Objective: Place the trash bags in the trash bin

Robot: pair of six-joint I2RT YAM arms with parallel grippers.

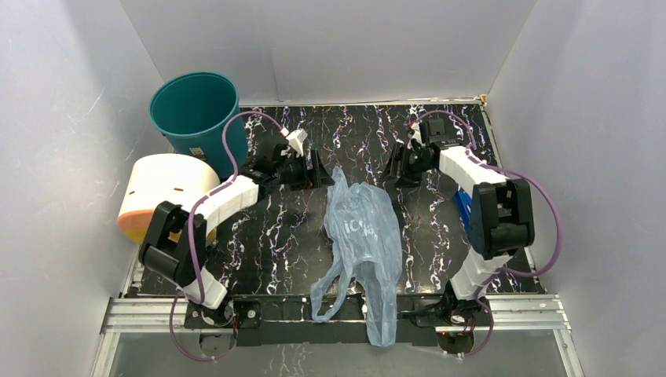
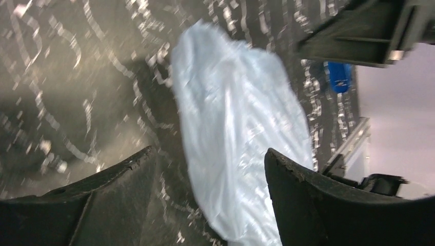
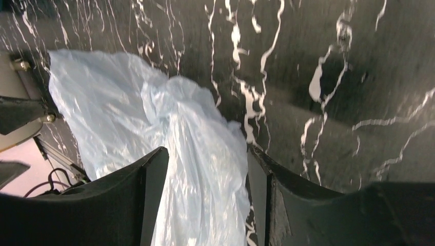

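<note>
The light-blue translucent trash bag (image 1: 363,236) lies loose and crumpled on the black marbled table, reaching from mid-table down over the near edge. My left gripper (image 1: 317,170) hovers just left of its upper end, and the right gripper (image 1: 395,166) just right of it. Both are open and hold nothing. In the left wrist view the bag (image 2: 236,128) lies beyond the spread fingers of the left gripper (image 2: 209,151). The right wrist view shows the bag (image 3: 154,118) between and beyond the parted fingers of the right gripper (image 3: 208,149). The teal trash bin (image 1: 194,110) stands upright at the far left corner.
A cream cylinder with an orange end (image 1: 161,192) lies at the left edge in front of the bin. A small blue object (image 1: 463,208) sits by the right arm. White walls enclose the table on three sides, and a metal rail (image 1: 338,310) runs along the near edge.
</note>
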